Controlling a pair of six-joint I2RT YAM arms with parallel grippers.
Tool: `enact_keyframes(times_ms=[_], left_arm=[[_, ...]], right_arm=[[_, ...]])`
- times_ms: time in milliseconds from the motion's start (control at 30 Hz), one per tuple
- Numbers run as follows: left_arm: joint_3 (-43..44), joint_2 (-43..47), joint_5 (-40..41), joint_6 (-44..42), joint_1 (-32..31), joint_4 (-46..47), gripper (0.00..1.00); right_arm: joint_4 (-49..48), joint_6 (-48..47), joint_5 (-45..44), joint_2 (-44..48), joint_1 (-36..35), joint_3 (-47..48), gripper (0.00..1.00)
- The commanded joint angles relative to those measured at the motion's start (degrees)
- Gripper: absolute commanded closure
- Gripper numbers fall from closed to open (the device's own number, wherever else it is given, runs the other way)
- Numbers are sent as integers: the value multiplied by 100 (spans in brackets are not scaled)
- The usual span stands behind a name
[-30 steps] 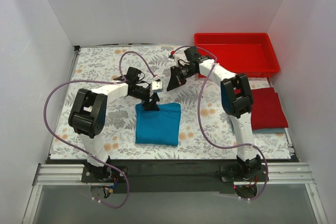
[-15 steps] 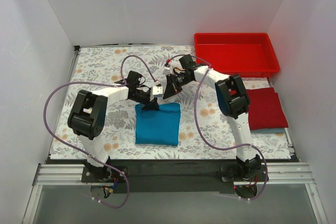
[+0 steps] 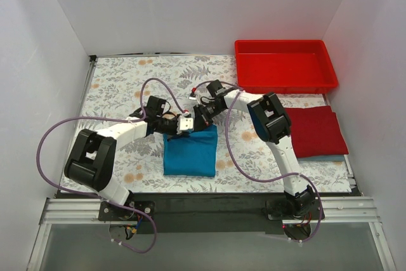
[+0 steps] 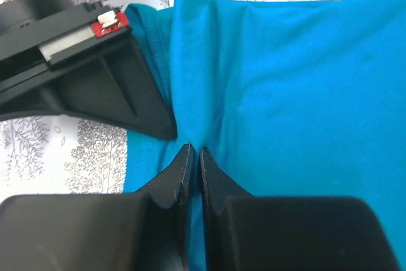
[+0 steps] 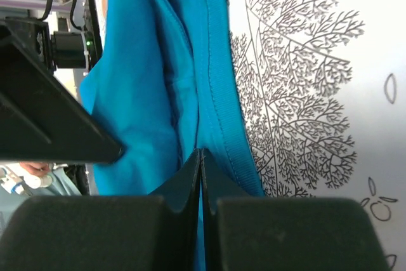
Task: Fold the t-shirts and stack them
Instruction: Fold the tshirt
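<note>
A teal-blue t-shirt (image 3: 190, 152) lies folded into a rectangle on the flowered table, near the middle. Both grippers meet at its far edge. My left gripper (image 3: 183, 125) (image 4: 192, 152) is shut on a pinched ridge of the teal cloth (image 4: 266, 80). Right beside it, my right gripper (image 3: 202, 118) (image 5: 200, 154) is shut on the same shirt's layered hem (image 5: 216, 93). A red t-shirt (image 3: 320, 130) lies folded at the right, with a bluish t-shirt (image 3: 328, 157) barely showing beneath it.
A rigid red tray (image 3: 331, 79) stands at the back right, just behind the red shirt. White walls close in the table on three sides. The arms' purple cables loop over the left and middle of the flowered tablecloth (image 3: 120, 87).
The left gripper has closed on the teal shirt's far edge. The right gripper has swung left and down from near the tray to grip the same edge beside it.
</note>
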State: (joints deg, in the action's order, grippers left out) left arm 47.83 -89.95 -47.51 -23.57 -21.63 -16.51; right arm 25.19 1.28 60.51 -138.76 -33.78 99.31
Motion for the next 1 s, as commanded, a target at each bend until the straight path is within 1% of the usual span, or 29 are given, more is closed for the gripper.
enact_keyframes(times_ms=[0, 100, 200, 333, 567, 733, 767, 833, 867, 933, 967], left_arm=[[-134, 382, 224, 45, -35, 788, 100], [-73, 321, 312, 274, -26, 1088, 100], [24, 180, 330, 371, -17, 1168, 100], [200, 13, 347, 459, 27, 1291, 100], [165, -180, 470, 661, 71, 1791, 100], [112, -286, 584, 608, 71, 1853, 100], [86, -269, 611, 652, 71, 1862, 93], [121, -146, 716, 783, 71, 1889, 86], [156, -85, 760, 1054, 80, 1889, 81], [419, 56, 813, 1337, 123, 1469, 77], [542, 170, 770, 1694, 150, 1214, 76]], right_arm=[[135, -514, -66, -116, -6, -288, 95], [346, -821, -83, -134, -15, -342, 95], [478, -1059, -118, -73, -6, -359, 95], [522, -1147, -83, -46, -6, -360, 95], [584, -1235, -83, -81, -6, -386, 95], [724, -1314, -189, -20, 20, -263, 93], [768, -1332, -267, 59, 47, -228, 92], [821, -1332, -408, 173, 99, -70, 89], [917, -1384, -583, 304, 117, 0, 88], [1014, -1463, -812, 472, 152, 220, 83], [1101, -1603, -1074, 638, 161, 282, 80]])
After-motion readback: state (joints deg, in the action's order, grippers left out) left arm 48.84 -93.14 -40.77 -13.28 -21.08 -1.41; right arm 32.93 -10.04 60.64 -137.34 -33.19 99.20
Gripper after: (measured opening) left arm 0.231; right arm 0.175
